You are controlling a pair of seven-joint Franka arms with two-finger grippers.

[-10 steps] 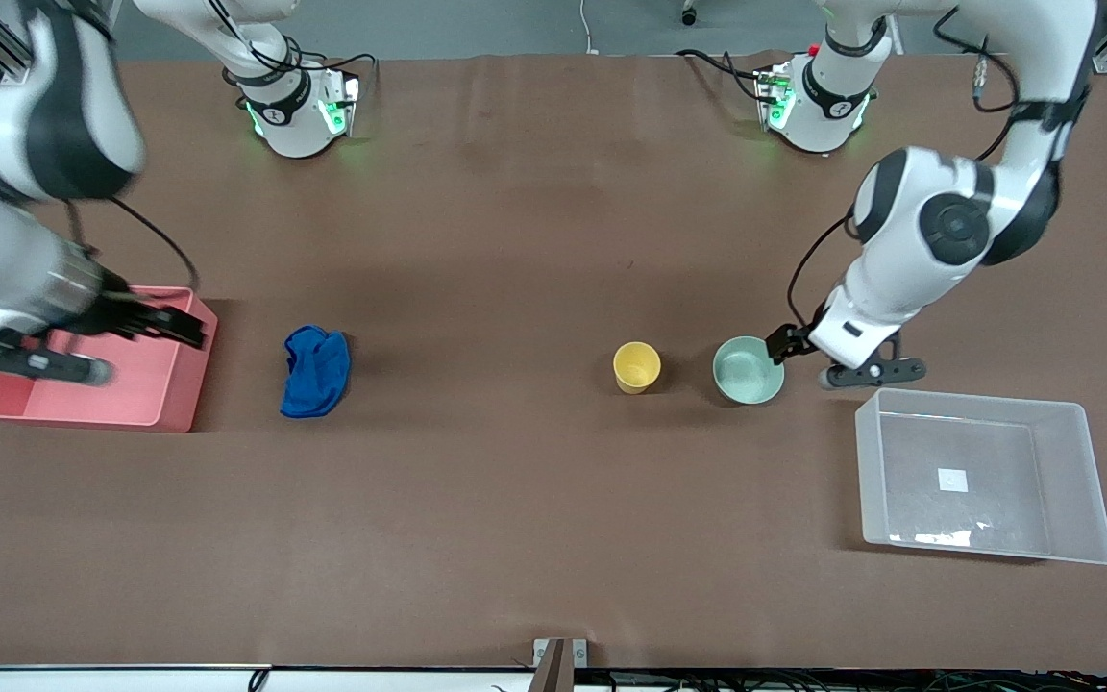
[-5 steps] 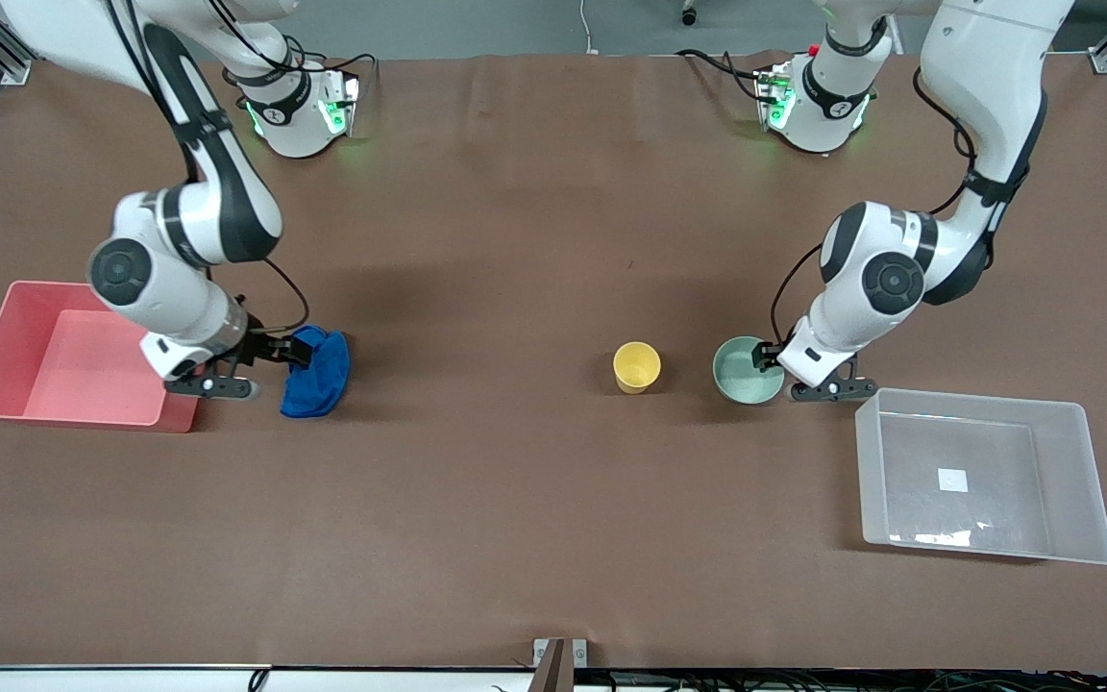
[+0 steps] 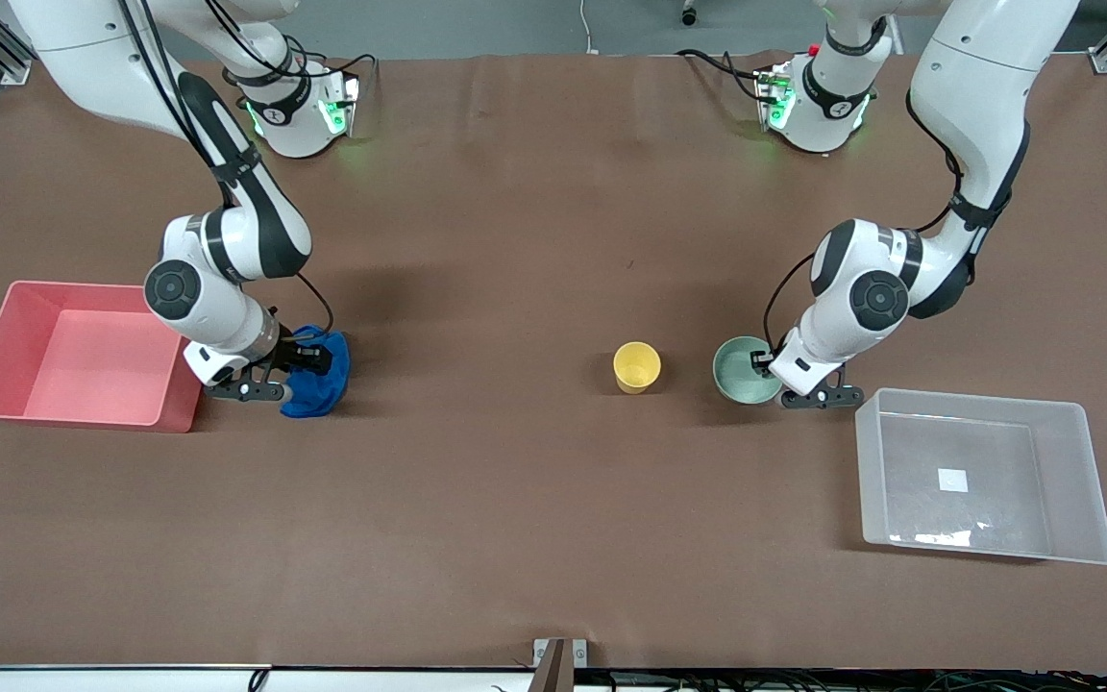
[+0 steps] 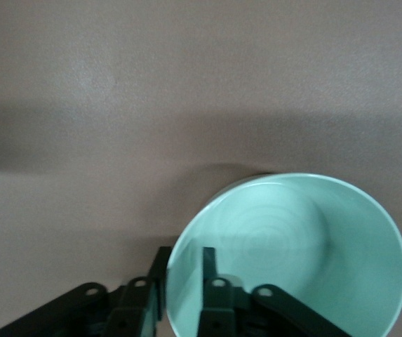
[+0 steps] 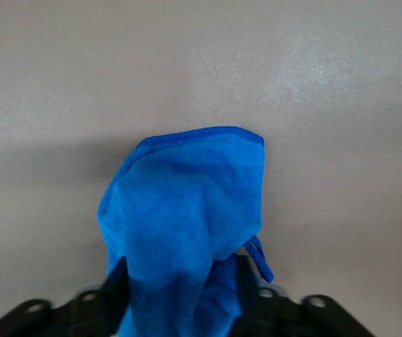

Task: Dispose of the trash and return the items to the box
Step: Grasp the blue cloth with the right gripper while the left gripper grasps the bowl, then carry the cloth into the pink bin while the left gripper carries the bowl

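The royal-blue cloth [image 3: 325,383] lies crumpled on the table beside the pink bin. My right gripper [image 3: 309,360] is down on it, open, with a finger on each side of the cloth [image 5: 186,196]; the right wrist view shows the gripper [image 5: 179,295] straddling the folds. The mint-green bowl [image 3: 736,370] stands beside the yellow cup [image 3: 636,366]. My left gripper [image 3: 763,363] is open at the bowl's rim, one finger inside and one outside, as the left wrist view shows [image 4: 185,281] on the bowl [image 4: 292,239]. The clear box [image 3: 909,461] holds only its white label.
The pink bin [image 3: 83,356] stands at the right arm's end of the table, touching distance from the cloth. The clear box sits toward the left arm's end, nearer the front camera than the bowl. Brown table surface lies between cloth and cup.
My right arm swung from over the pink bin to the cloth and lowered onto it. My left gripper moved down and toward the bowl, now straddling its rim.
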